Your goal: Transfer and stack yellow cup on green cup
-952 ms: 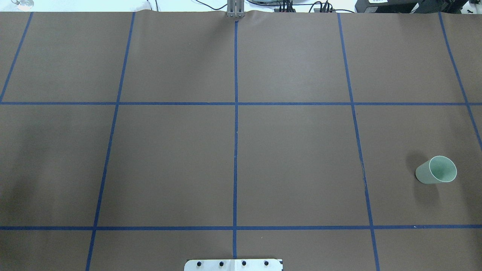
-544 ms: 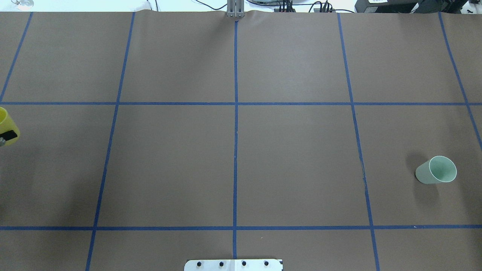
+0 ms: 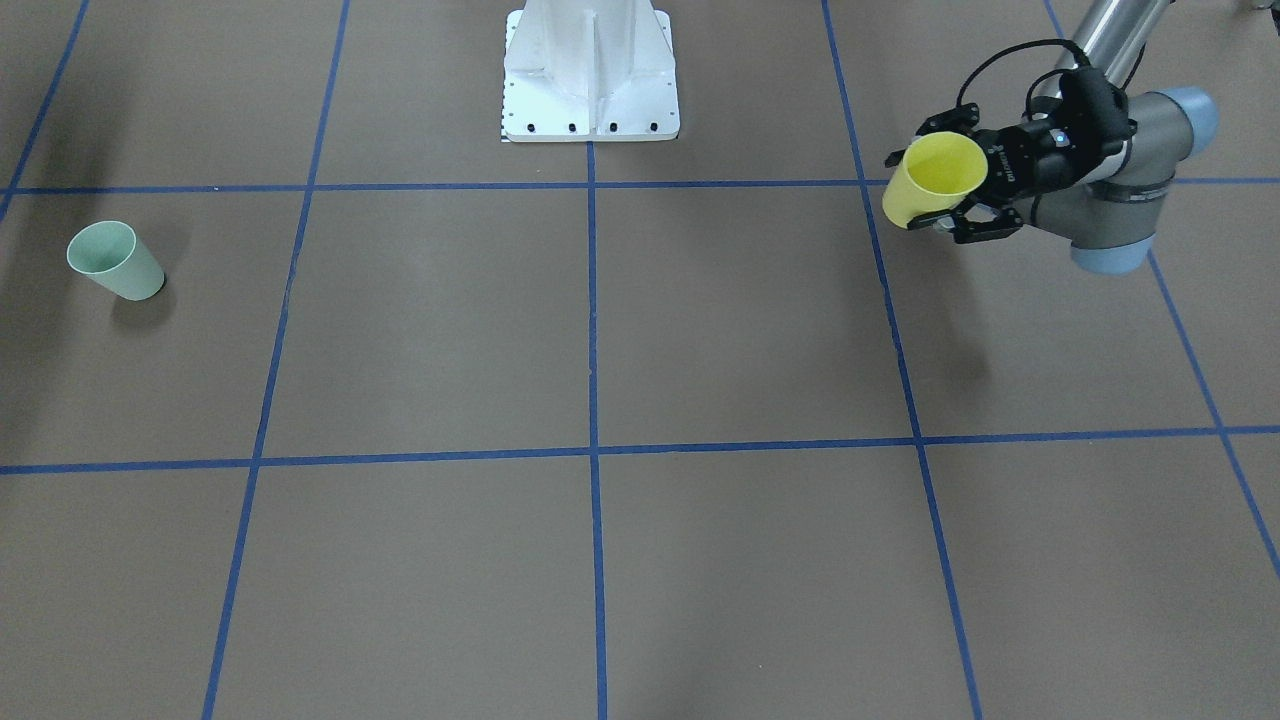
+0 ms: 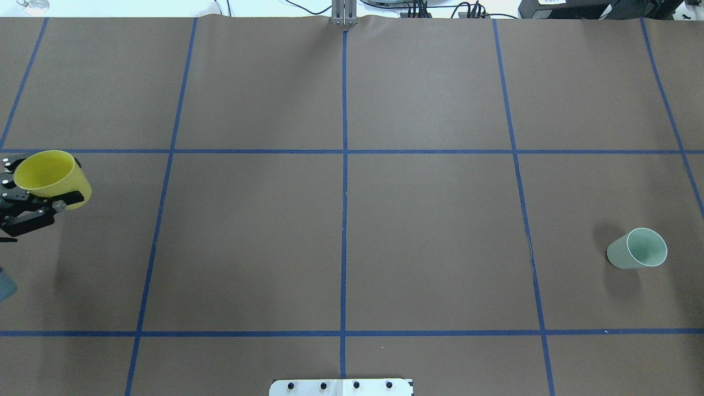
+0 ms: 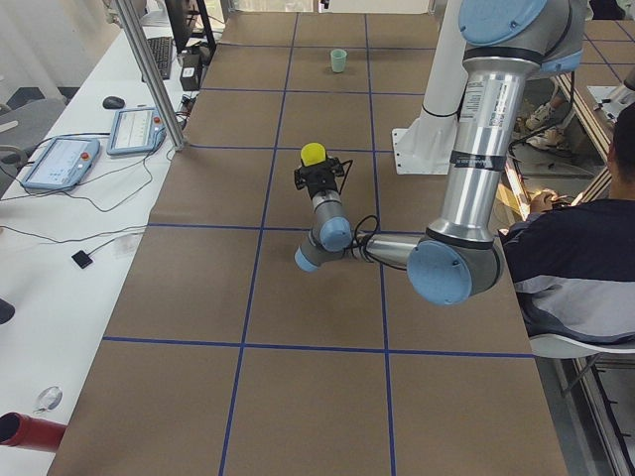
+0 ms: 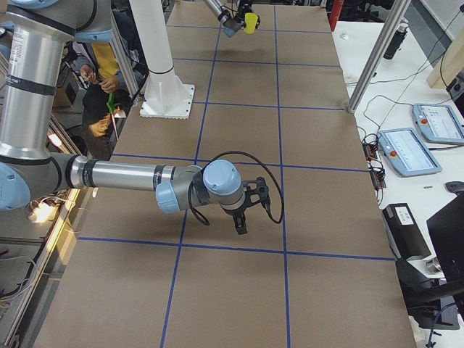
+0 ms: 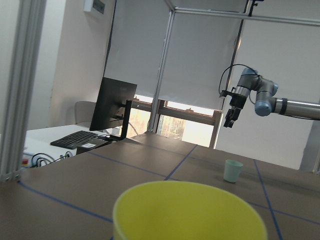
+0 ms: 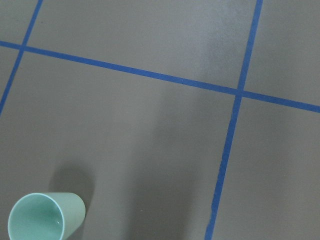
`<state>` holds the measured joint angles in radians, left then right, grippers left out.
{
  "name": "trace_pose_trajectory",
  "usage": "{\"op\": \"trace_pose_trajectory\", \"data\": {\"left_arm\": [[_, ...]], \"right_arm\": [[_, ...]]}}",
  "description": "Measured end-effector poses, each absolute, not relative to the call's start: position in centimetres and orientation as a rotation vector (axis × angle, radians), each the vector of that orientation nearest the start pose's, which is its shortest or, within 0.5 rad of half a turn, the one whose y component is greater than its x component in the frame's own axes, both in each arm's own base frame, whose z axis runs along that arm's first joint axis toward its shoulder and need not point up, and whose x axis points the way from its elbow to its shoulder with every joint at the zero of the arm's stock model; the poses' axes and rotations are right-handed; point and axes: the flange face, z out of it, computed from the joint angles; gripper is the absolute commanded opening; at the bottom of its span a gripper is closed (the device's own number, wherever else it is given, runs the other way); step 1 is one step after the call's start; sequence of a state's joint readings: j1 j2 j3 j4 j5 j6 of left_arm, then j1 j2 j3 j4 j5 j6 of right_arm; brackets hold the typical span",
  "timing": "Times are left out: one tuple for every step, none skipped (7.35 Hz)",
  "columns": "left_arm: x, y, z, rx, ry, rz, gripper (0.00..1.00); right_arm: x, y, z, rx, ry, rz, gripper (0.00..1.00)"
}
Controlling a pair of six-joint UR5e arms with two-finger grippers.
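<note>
Left gripper (image 3: 940,180) holds empty yellow cup (image 4: 52,173); green cup (image 4: 638,248) stands empty.

The yellow cup (image 4: 49,173) sits in the left gripper (image 4: 42,182), above the table's (image 4: 341,231) left side. The green cup (image 4: 632,252) stands at the right, well apart.

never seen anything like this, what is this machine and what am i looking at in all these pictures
It is one robot with two arms at a brown table taped into blue squares. One camera looks down from behind it, one faces it, two stand at the table's ends, and one sits on each wrist. The left gripper holds the yellow cup above the table. The green cup stands upright on the robot's right side. The right gripper hangs in the air near it, holding nothing.
</note>
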<state>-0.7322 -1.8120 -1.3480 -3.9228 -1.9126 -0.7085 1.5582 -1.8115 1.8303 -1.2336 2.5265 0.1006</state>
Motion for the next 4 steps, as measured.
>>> {"op": "trace_pose_trajectory", "data": {"left_arm": [[33.1,-40.8,38.9,1.559,1.804,0.489,0.00],[36.0,-41.6,35.1,1.541,1.817,0.504,0.00],[38.2,-42.4,32.0,1.540,1.800,0.521,0.00],[40.0,-43.3,29.7,1.579,1.719,0.565,0.00]], "right_arm": [[4.5,-41.6,56.5,0.279,-0.995,-0.058,1.00],[4.1,-43.2,54.0,0.282,-1.034,-0.031,1.00],[3.2,-45.1,51.3,0.276,-1.066,-0.005,1.00],[1.5,-47.1,48.2,0.259,-1.096,0.018,1.00]]}}
